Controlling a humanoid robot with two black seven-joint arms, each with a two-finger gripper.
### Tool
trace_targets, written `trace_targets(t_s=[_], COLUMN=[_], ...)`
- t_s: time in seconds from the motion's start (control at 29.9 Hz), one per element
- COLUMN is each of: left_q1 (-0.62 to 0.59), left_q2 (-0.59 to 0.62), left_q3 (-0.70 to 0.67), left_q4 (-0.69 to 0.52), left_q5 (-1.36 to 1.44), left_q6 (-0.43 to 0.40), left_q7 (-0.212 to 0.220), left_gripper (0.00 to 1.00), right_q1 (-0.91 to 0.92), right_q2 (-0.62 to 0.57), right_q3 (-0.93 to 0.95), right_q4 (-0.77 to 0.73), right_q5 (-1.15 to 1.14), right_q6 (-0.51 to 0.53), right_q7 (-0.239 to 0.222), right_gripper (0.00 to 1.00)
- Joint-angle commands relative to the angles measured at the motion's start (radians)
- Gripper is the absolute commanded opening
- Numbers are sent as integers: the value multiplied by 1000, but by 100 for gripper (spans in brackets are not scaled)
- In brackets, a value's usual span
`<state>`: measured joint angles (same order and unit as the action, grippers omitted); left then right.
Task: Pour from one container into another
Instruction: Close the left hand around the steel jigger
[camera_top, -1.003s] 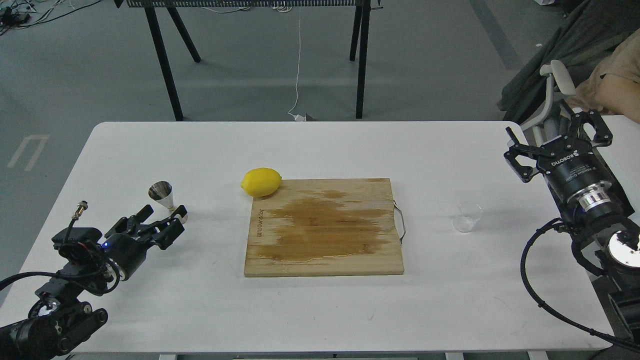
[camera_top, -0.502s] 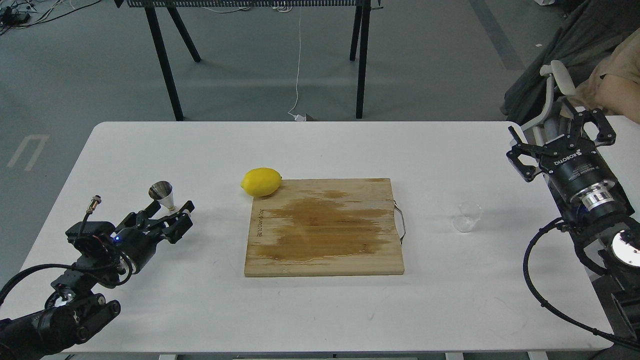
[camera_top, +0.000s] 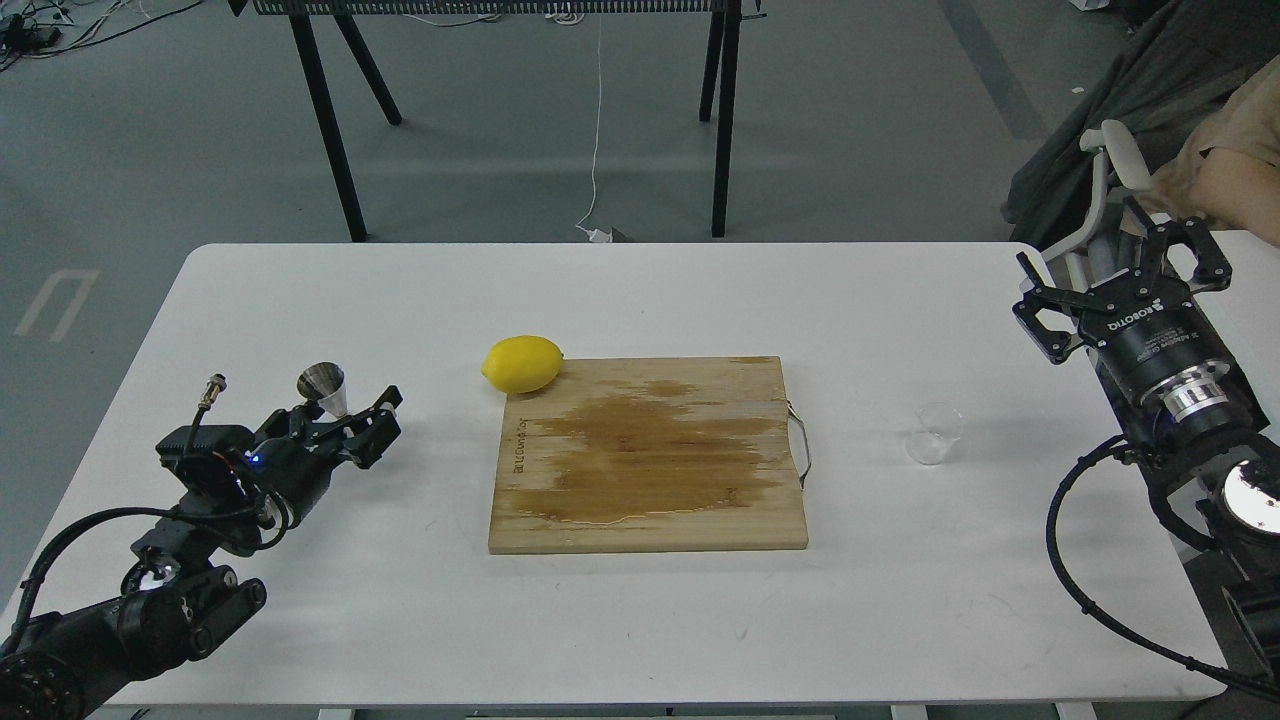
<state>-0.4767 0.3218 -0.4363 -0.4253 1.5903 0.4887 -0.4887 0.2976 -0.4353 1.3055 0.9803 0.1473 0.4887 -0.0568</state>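
Observation:
The steel jigger (camera_top: 322, 384) stands near the table's left side. Only its upper cone shows, because my left gripper (camera_top: 383, 424) sits low in front of its lower half. That gripper's fingers look open, and I cannot tell whether they touch the jigger. The small transparent cup (camera_top: 936, 433) stands upright on the right part of the table, with nothing holding it. My right gripper (camera_top: 1112, 272) hovers beyond and to the right of the cup, well apart from it. Its fingers are spread wide and hold nothing.
A wooden cutting board (camera_top: 648, 500) with a large wet stain lies in the middle of the white table (camera_top: 640, 290), its metal handle (camera_top: 801, 444) towards the cup. A lemon (camera_top: 522, 363) rests at the board's far left corner. A person's arm (camera_top: 1235, 170) is at the far right.
My left arm has moved forward and to the right, bringing its gripper up in front of the jigger's lower half. My right gripper shifted slightly at first, then held still.

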Motion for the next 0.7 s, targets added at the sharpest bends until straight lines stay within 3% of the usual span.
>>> trace_targets(t_s=[0.0,0.67], left_q1=[-10,-16], left_q2=[-12,-24], left_q3=[4,47], left_q4=[34,88], left_q5=[-1,-1], left_q6=[0,0], left_q7=[0,0], left_gripper=[85,31], right_q1=[0,-5], right_q2=[0,1], right_q3=[0,0], right_q4=[0,0], right_q5=[0,0], right_q6=[0,0], right_q7=[0,0], right_gripper=[99,99])
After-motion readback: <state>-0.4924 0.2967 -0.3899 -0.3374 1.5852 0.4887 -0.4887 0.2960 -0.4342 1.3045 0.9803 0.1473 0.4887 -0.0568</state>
